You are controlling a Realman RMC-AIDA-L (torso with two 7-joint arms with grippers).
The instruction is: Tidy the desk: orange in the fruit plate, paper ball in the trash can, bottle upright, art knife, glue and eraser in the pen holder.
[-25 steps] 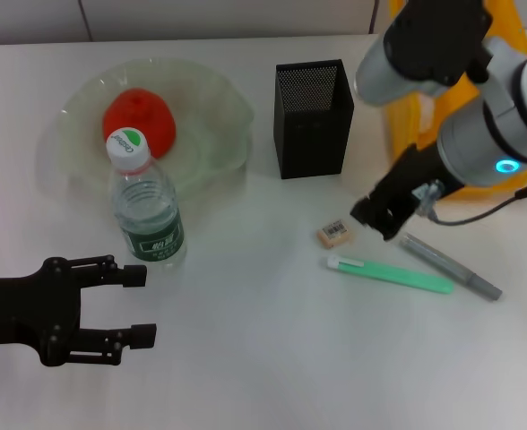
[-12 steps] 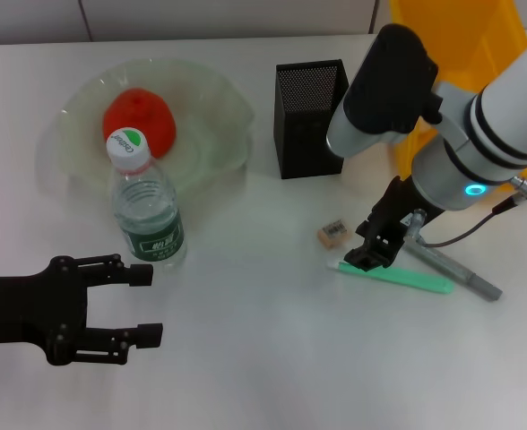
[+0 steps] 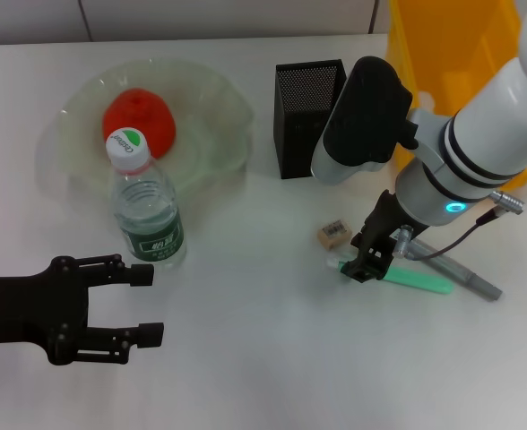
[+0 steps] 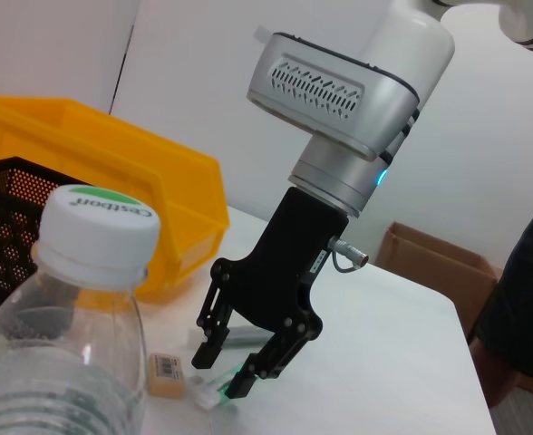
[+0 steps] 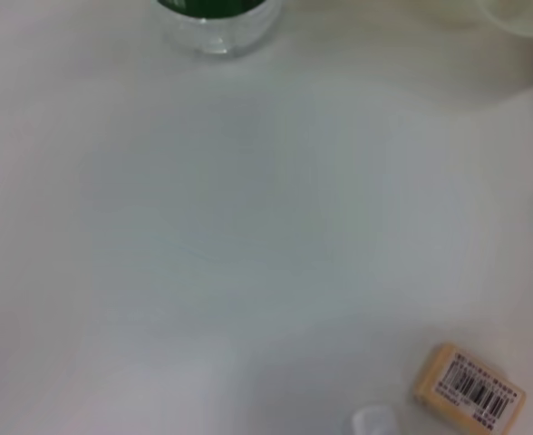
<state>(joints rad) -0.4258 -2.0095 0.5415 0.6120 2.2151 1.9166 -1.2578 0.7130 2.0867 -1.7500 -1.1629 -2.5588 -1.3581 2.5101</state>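
Reaching down over the green stick (image 3: 398, 274), the right end effector (image 3: 368, 262) has its fingers spread apart, one on each side of the stick's white end. Nothing is held yet. The green stick lies flat on the counter (image 3: 263, 358), next to the grey pen-like tool (image 3: 452, 267) and near the little eraser (image 3: 333, 234). It looks like the glue or the art knife, so this step is picking it up for the pen holder (image 3: 312, 117).

Next, the fingers need to go a bit lower and squeeze the stick, then lift it to the black cup.

The orange (image 3: 137, 120) sits in the fruit plate (image 3: 219, 98). The bottle (image 3: 145, 211) stands up. The left end effector (image 3: 129, 305) waits, spread wide, near the bottle.
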